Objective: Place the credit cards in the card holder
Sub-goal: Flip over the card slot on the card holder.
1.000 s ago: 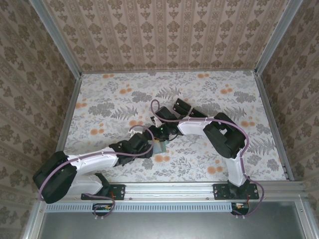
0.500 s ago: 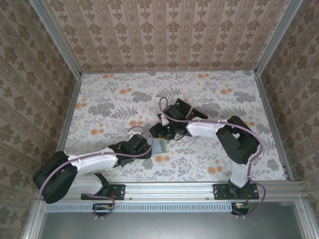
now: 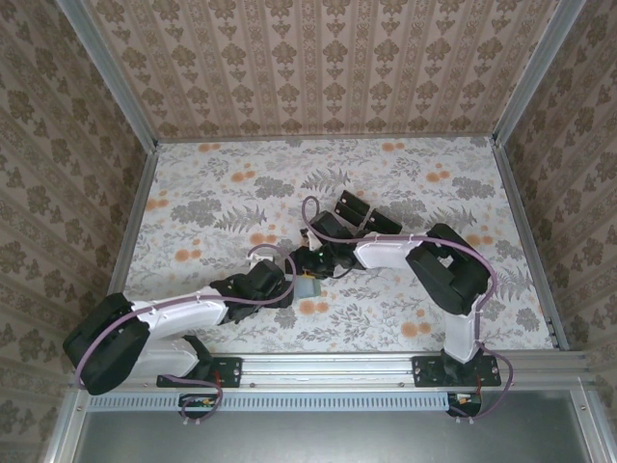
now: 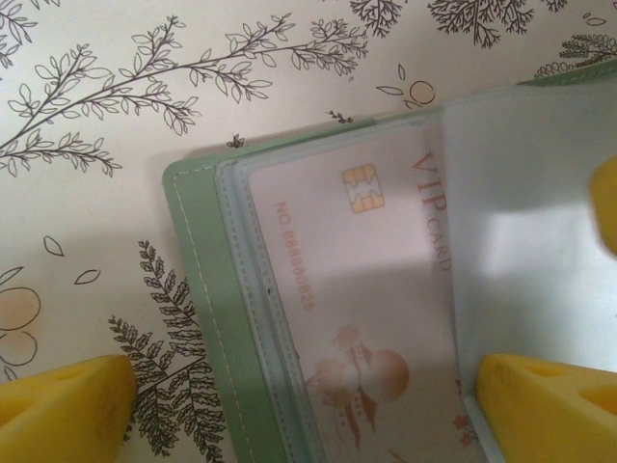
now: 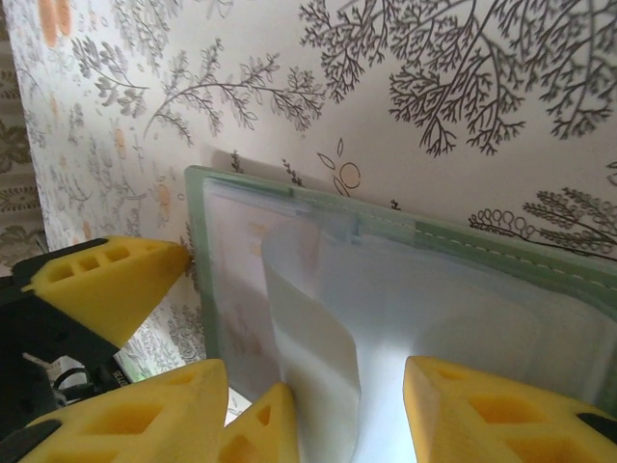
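Left side first: my left gripper [image 4: 304,400] is spread as wide as it goes and holds nothing. One finger is down on the flowered table [image 4: 116,193] just beside the wallet [image 4: 198,318], and the other sits over the clear sleeves. The wallet lies open and flat in the middle of the table, right under both wrists.

Moving across, one pink card [image 4: 376,289] marked VIP lies under a clear sleeve, chip end towards the wallet's green edge. I can't tell whether it is fully seated. I can't make out any other cards.

Further right, a clear flap [image 4: 530,222] stands up off the wallet, curling between the fingers of my right gripper [image 5: 333,410]. Those jaws are about half apart, and I can't tell whether either one is pressing on the flap.

Worries from here:
- Nothing clamps the wallet, so any sideways push from a finger could skate it across the cloth.
- If the right jaws lose the flap, I'd expect it to spring back and cover the slots.
- Closing the left gripper as it stands could scrape the sleeve and drag the card back out.
- The two sets of fingertips are nearly touching, so a careless move could knock them together.
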{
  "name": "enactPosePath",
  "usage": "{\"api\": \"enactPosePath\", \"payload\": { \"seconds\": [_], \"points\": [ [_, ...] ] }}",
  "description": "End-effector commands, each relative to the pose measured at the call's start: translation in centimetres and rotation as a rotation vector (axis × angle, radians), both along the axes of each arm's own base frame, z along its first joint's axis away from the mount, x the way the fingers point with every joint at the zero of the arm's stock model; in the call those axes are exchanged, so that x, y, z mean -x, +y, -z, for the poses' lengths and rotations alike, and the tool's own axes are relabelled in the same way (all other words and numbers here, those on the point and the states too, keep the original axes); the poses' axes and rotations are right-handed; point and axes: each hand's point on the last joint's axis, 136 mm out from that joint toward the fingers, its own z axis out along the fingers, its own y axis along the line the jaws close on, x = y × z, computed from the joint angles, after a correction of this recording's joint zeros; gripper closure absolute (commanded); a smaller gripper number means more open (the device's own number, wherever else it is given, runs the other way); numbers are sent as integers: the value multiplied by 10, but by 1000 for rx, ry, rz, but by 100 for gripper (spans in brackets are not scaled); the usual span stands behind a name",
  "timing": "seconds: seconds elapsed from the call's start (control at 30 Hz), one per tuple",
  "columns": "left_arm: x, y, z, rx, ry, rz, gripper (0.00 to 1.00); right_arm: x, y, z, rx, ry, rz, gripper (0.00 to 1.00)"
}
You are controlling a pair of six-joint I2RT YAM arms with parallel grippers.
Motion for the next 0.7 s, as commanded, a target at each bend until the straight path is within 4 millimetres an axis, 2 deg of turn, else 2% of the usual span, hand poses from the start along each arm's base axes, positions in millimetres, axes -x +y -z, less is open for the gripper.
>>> {"api": "enactPosePath", "payload": {
  "seconds": [0.0,0.27,0.43,0.67],
  "points": [
    [1,10,1,-9,-5,-33,0,-2,14,-2,-33,19,-13,47],
    [1,17,-19,24,-54,-56,0,3,25,-19,-52,4,-44,48],
    [2,32,-38,62,-111,-120,0,8,34,-28,-39,-9,-74,48],
    [8,52,-52,134,-154,-204,0,13,45,-21,4,1,-105,47]
  ]
}}
